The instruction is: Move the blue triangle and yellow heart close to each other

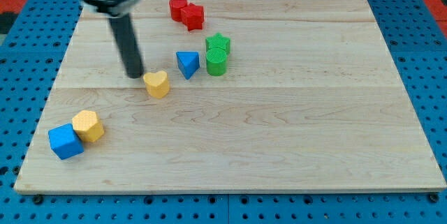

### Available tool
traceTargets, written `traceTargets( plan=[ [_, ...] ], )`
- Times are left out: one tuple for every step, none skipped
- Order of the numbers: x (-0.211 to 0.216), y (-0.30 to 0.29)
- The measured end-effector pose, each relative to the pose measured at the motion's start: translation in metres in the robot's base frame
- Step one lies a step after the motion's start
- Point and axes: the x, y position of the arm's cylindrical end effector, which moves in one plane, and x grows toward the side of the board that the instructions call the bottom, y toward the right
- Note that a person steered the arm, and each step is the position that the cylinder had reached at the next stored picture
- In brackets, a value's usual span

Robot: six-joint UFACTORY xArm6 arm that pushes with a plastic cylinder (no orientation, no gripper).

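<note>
The yellow heart (157, 83) is sitting left of centre on the wooden worktop (293, 133), near the blue triangle (187, 63) up to its right. Both are looking small, rigid and light, likely sliding easily when nudged on a flat side. My tip (134, 75), a bare rod end effector holding nothing, is resting just left of the heart.

Blue triangle (187, 63), yellow heart (157, 83), two red blocks (186, 12), two green blocks (217, 53), pale wood board (293, 112), blue pegboard (436, 77) around.
</note>
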Motion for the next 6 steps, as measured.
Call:
traceTargets(
  plan=[
    [0.057, 0.059],
    [0.016, 0.077],
    [0.025, 0.103],
    [0.028, 0.108],
    [0.006, 0.229],
    [-0.074, 0.296]
  ],
)
